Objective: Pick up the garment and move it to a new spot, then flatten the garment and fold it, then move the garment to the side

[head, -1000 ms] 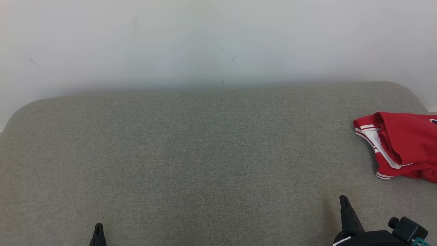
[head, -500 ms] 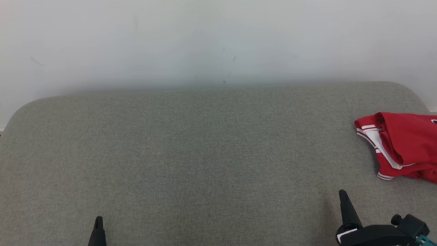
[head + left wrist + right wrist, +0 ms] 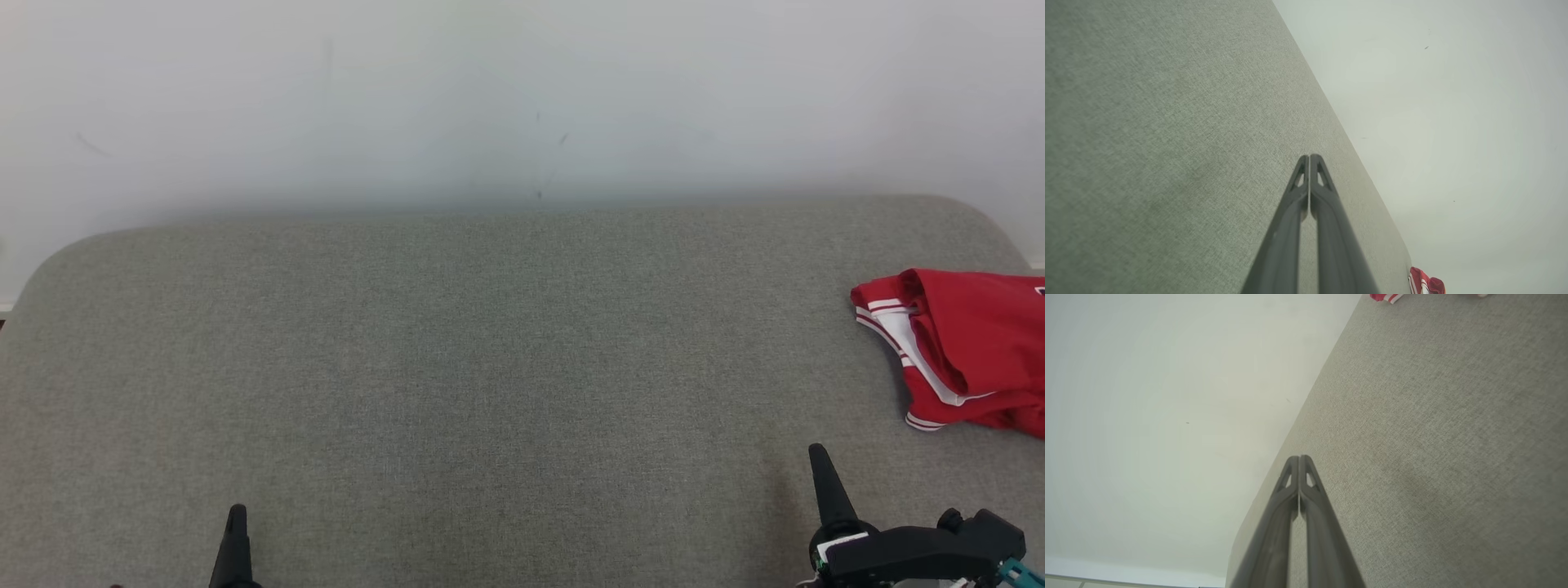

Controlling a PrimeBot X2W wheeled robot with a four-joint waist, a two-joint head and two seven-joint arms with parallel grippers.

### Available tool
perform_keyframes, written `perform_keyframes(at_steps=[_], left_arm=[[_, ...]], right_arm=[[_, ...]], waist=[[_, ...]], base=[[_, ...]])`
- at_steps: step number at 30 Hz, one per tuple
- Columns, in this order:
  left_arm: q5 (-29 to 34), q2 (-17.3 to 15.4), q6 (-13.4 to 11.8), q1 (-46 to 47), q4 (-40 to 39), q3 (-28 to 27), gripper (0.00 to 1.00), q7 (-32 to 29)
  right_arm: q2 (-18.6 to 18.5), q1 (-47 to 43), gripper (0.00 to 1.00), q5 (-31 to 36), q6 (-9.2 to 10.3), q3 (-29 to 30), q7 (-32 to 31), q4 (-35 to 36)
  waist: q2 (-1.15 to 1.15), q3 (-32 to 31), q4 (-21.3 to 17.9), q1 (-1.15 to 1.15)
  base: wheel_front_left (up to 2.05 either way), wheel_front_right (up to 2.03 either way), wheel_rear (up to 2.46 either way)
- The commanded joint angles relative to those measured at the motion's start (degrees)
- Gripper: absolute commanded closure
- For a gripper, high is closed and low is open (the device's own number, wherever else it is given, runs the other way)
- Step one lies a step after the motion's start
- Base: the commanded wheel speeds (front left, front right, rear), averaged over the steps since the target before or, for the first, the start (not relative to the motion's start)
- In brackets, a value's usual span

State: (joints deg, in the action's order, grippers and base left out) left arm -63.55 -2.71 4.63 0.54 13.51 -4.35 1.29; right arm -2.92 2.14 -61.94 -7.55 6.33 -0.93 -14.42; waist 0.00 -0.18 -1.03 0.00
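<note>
The garment (image 3: pixel 963 351) is red with white striped trim, lying folded at the far right of the grey padded surface (image 3: pixel 490 367) and running off the head view's right edge. A corner of the garment (image 3: pixel 1425 283) peeks into the left wrist view, and a sliver of the garment (image 3: pixel 1386 297) shows at the top of the right wrist view. My left gripper (image 3: pixel 237 523) is shut and holds nothing, low at the front left. My right gripper (image 3: pixel 819 461) is shut and holds nothing, in front of the garment and apart from it. The fingers of the left gripper (image 3: pixel 1309 157) and of the right gripper (image 3: pixel 1299 458) meet tip to tip.
The grey padded surface has rounded far corners and ends against a plain pale wall (image 3: pixel 522 98). Between the two grippers and leftward lies bare grey cloth. A strip of floor (image 3: pixel 1126 577) shows beyond the surface's edge in the right wrist view.
Both grippers have risen slightly in the head view, still shut. The garment lies as before; the whole picture has shifted a little to the right.
</note>
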Motion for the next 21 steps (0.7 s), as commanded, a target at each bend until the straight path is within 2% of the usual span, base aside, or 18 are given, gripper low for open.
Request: perform_keyframes(at_steps=[1, 21], left_arm=[[-1.4, -0.2, 0.5, 1.4, -0.3, -0.3, 1.00, -0.4], [-11.9, -0.2, 1.5, 3.2, 0.0, -1.1, 1.00, -3.4]], right_arm=[[0.0, 1.0, 1.00, -1.6, 0.06, 0.1, -0.2, 0.7], [0.0, 2.3, 1.00, -12.7, 0.08, 0.1, -2.3, 0.6]], waist=[[0.00, 0.0, 0.0, 0.00], [0.00, 0.1, 0.3, 0.00]], base=[[0.00, 0.00, 0.00], [0.00, 0.00, 0.00]])
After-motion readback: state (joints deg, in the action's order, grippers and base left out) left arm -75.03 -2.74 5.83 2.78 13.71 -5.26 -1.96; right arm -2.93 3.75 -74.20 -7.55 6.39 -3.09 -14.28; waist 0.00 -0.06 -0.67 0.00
